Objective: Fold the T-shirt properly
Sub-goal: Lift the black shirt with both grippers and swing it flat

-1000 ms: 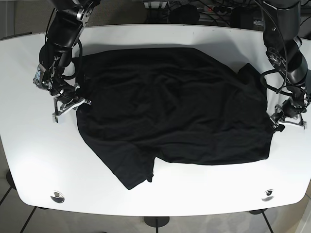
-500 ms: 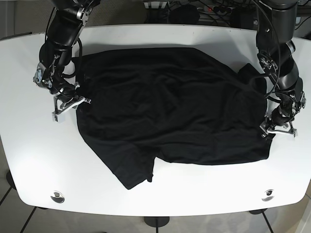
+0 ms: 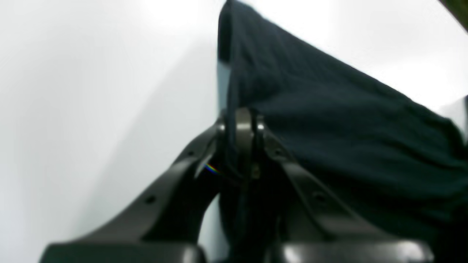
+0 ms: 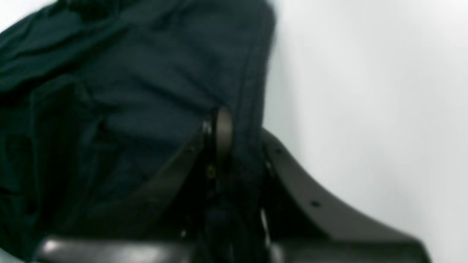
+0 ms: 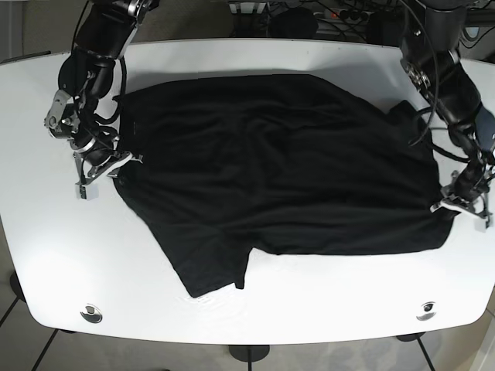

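Note:
A black T-shirt (image 5: 271,170) lies spread and wrinkled across the white table (image 5: 62,255), one sleeve pointing to the front left. My left gripper (image 5: 451,207) is shut on the shirt's right edge; in the left wrist view its jaws (image 3: 241,124) pinch the dark fabric (image 3: 329,120). My right gripper (image 5: 116,164) is shut on the shirt's left edge; in the right wrist view the jaws (image 4: 226,128) clamp the hem (image 4: 252,73).
Two round metal fittings (image 5: 91,313) (image 5: 425,311) sit near the table's front edge. Cables and dark equipment (image 5: 309,15) lie behind the table's far edge. Bare white tabletop borders the shirt on all sides.
Both grippers have moved up with the shirt's edges. The shirt is stretched wider and flatter.

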